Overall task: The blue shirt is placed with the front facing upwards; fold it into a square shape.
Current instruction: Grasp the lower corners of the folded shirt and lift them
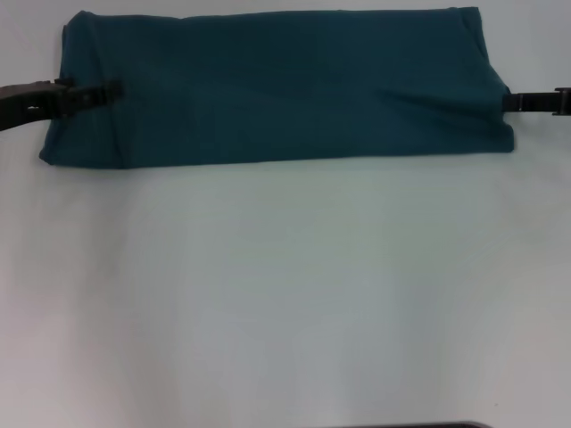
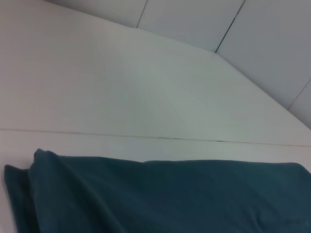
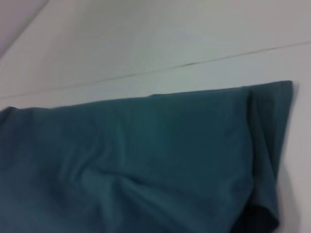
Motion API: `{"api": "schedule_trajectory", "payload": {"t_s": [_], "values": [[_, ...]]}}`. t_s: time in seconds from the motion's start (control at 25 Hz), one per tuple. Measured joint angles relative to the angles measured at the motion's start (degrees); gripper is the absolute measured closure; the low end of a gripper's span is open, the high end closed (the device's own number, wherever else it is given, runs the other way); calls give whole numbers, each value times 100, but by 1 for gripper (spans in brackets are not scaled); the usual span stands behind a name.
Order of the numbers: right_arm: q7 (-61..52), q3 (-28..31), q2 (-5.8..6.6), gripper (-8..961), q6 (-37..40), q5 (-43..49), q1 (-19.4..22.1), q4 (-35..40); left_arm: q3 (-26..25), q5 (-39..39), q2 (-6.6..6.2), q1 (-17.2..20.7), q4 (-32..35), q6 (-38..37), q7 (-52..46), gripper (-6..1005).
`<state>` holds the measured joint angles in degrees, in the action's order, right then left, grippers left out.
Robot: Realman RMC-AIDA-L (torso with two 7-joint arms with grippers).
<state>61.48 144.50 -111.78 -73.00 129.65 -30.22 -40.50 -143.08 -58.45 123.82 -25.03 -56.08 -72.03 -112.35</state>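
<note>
The blue shirt (image 1: 277,85) lies at the far side of the table as a long teal band running left to right, plain side up, with no print showing. My left gripper (image 1: 107,89) reaches in over the band's left end and is open above the cloth there. At the right end, my right gripper (image 1: 507,101) is part open at the shirt's edge, and creases run from it into the fabric. The left wrist view shows the shirt (image 2: 160,196) close below the camera. The shirt's folded end (image 3: 146,165) with its layered edge fills the right wrist view.
The white table (image 1: 285,294) spreads wide and bare in front of the shirt. A thin seam in the tabletop (image 2: 146,137) runs just beyond the shirt's far edge. A dark edge (image 1: 428,425) shows at the very bottom of the head view.
</note>
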Motion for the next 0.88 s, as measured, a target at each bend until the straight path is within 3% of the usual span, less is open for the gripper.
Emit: {"api": "schedule_trajectory", "payload": {"t_s": [0.24, 0.6, 0.88], "values": [[10, -66, -129, 308, 239, 260, -28, 14, -31, 0, -4, -36, 2, 20, 3, 76], [35, -101, -204, 315, 448, 270, -91, 23, -23, 0, -7, -98, -2, 42, 3, 76], [-19, -176, -213, 438, 461, 272, -96, 61, -39, 0, -17, -106, -7, 90, 3, 77]]}}
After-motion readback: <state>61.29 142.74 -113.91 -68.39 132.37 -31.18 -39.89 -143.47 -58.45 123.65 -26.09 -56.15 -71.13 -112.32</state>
